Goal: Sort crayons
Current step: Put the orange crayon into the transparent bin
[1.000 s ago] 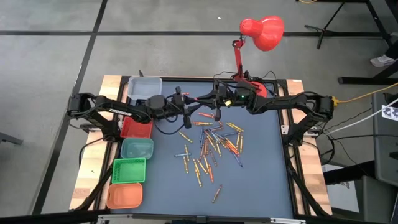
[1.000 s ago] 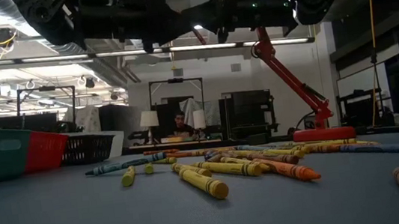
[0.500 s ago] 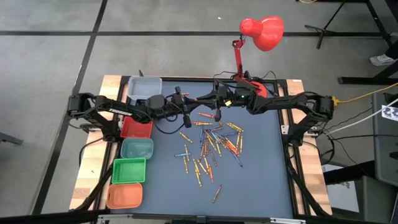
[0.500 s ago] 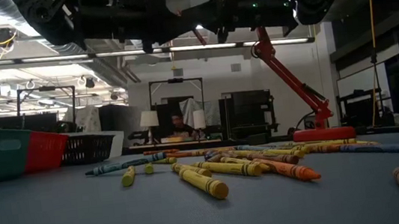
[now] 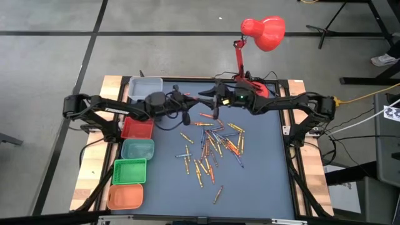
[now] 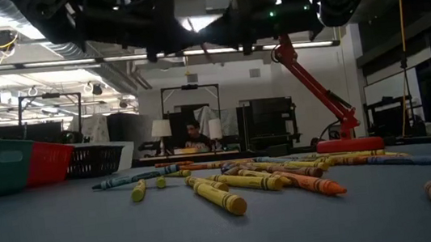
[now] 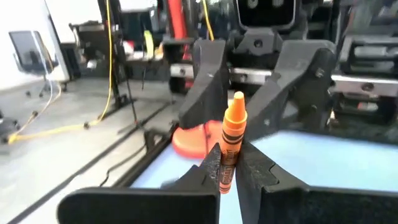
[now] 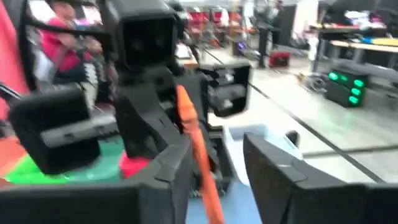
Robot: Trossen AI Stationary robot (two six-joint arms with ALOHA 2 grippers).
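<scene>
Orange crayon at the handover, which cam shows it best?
Left wrist view: the orange crayon stands upright, pinched in the left gripper, the open right gripper behind it. Right wrist view shows it blurred. The high and low views don't resolve it.

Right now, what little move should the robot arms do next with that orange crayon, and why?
Probably the right gripper should back away: its fingers are open, and the left gripper is shut on the orange paper-wrapped crayon, so the hand-over looks done. The left arm could then carry it to the plastic bins.
</scene>
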